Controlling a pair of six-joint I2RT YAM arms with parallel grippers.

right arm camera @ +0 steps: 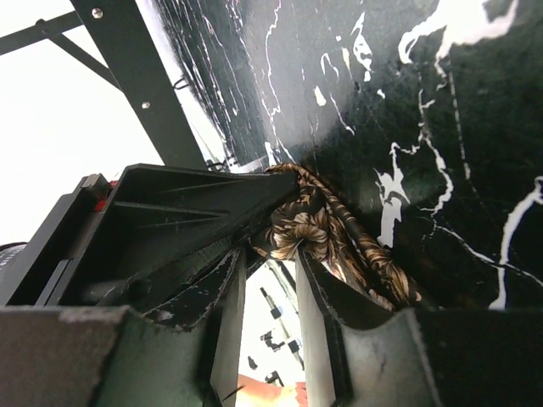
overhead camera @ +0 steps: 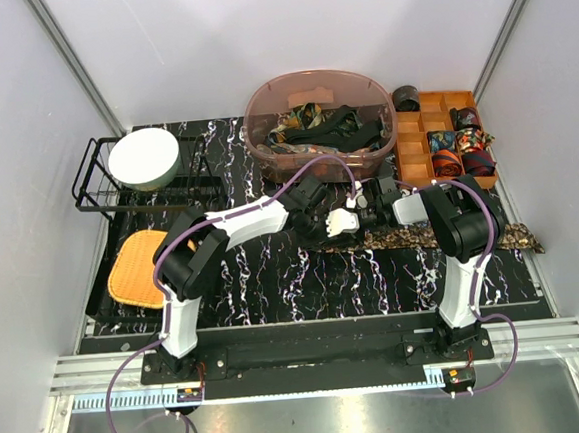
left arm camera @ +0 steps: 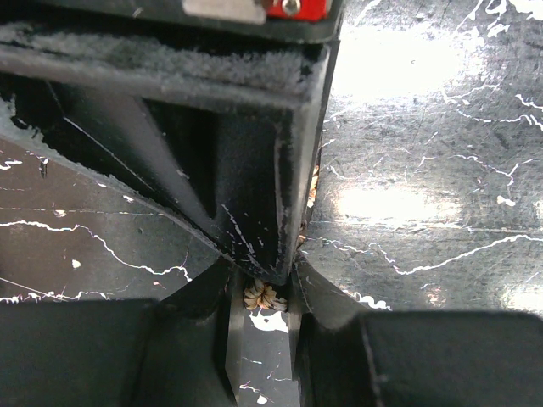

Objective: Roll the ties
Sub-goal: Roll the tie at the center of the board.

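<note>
A dark brown tie with a tan floral pattern [overhead camera: 471,234] lies along the marble table [overhead camera: 304,275], running from the middle out to the right. Both grippers meet at its left end. My left gripper [overhead camera: 342,222] is shut on a small bunched bit of the tie [left arm camera: 265,297] at its fingertips [left arm camera: 263,298]. My right gripper [overhead camera: 368,213] faces it. Its jaws stand apart [right arm camera: 271,254], and the folded tie end [right arm camera: 314,222] sits just past the tips against the right finger [right arm camera: 318,288]. The right gripper's black finger [left arm camera: 254,170] fills the left wrist view.
A clear oval bin [overhead camera: 264,148] holding more ties stands at the back centre. An orange compartment box [overhead camera: 411,147] with rolled ties is to its right. At the back left a black wire rack [overhead camera: 92,187] carries a white bowl [overhead camera: 144,158]. An orange mat [overhead camera: 138,268] lies below it.
</note>
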